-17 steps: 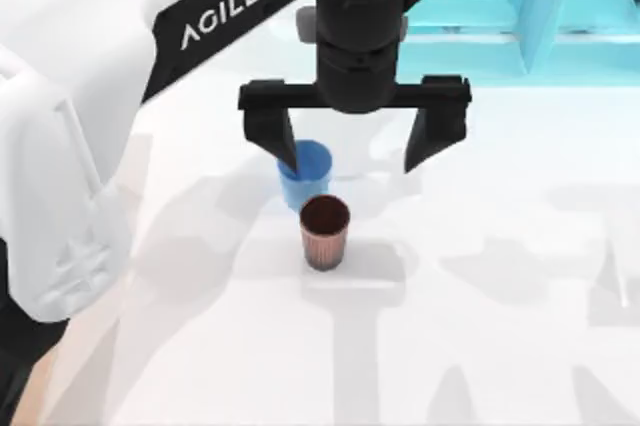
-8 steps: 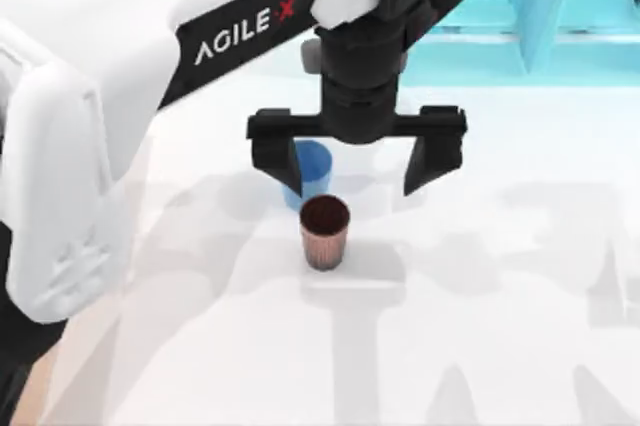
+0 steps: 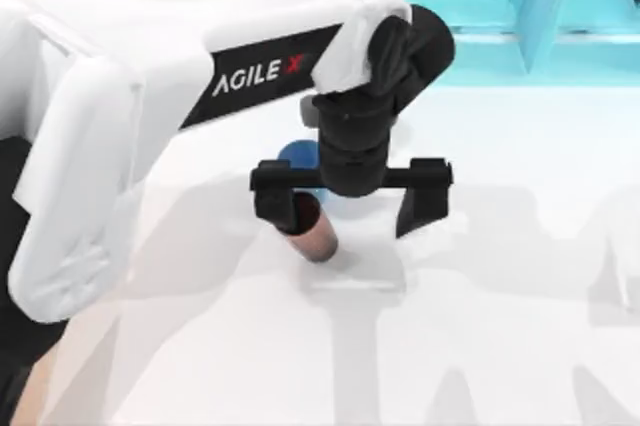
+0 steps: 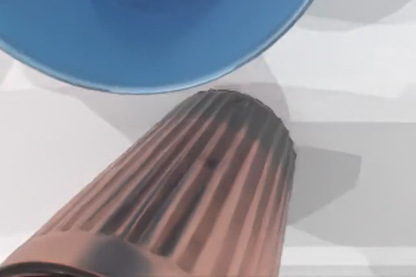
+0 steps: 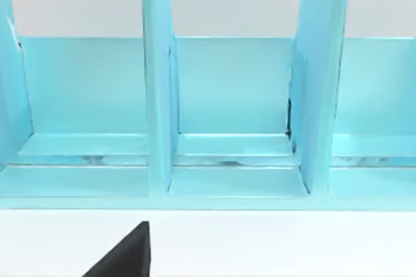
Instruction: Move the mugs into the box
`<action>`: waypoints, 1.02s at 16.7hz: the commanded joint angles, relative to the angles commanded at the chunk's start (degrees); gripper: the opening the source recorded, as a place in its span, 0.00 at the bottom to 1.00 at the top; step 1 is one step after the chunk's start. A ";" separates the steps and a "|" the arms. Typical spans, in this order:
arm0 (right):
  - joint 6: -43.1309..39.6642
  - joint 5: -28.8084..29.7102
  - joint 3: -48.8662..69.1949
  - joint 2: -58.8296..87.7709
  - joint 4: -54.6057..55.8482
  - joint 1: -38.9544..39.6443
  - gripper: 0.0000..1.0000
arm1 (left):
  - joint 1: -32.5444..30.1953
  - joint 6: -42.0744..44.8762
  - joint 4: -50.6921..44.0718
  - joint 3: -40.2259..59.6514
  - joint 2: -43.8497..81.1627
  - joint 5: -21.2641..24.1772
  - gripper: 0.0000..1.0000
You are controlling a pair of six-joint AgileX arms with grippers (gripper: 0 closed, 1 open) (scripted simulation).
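Note:
My left gripper hangs open low over the table, its jaws spread wide. The dark brown ribbed mug leans between the fingers, close against the finger on the table's left side, which covers part of its rim. The blue mug stands just behind it, mostly hidden under the wrist. In the left wrist view the brown mug looms very near, with the blue mug right beside it. The box is in view.
The turquoise box stands along the table's far right side. My right arm is parked facing that box; a dark wedge shows at the picture's edge. White tabletop spreads in front and to the right.
My left gripper has come down and toward the front, from above the blue mug to around the brown one. Its fingers stayed spread. The brown mug has tipped to the left; the blue mug has not moved.

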 joint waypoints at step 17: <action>0.00 0.00 0.00 0.00 0.00 0.00 1.00 | 0.00 0.00 0.00 0.00 0.00 0.00 0.00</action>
